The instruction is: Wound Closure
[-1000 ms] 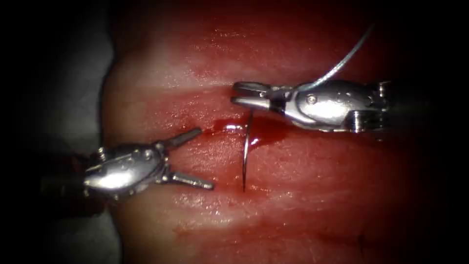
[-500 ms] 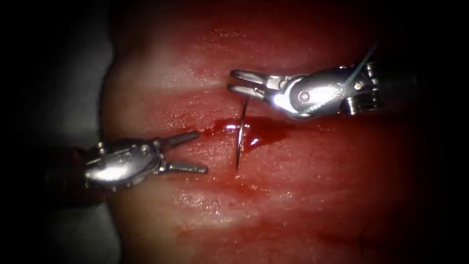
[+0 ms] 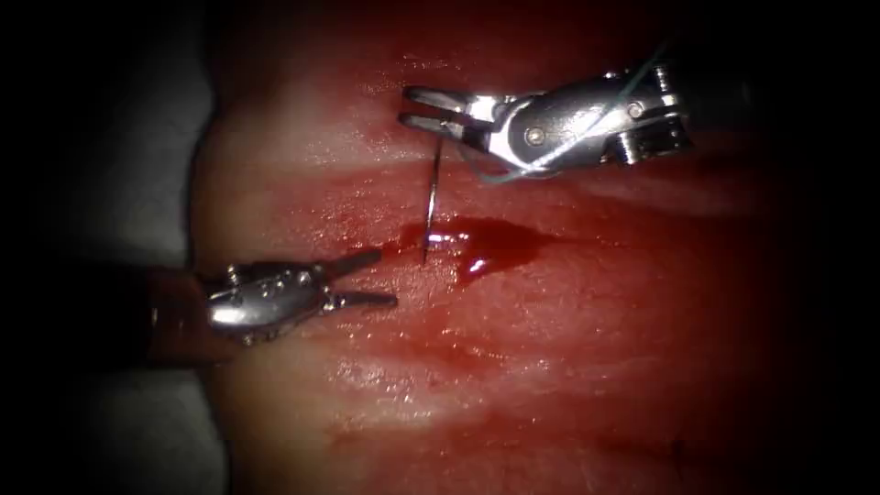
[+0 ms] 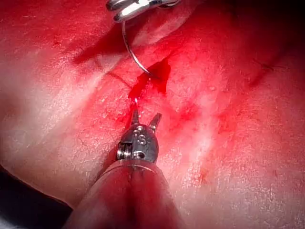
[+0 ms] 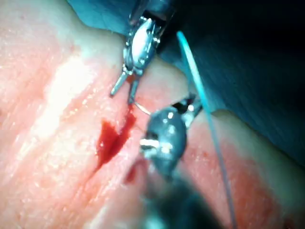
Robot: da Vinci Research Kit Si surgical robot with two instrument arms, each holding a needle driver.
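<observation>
Right end effector (image 3: 417, 105) clenched on needle (image 3: 431, 197) at top end. We see needle hang straight down, tip touching red fluid (image 3: 486, 243) at cut on tissue (image 3: 568, 367). Left end effector (image 3: 380, 280) spread wide, grasping nothing, just left of tip, nearer.

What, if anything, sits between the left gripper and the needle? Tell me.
Nothing visible. The left gripper is open and empty, left of the needle, with bare tissue and red fluid between. The right gripper holds the needle's upper end.
</observation>
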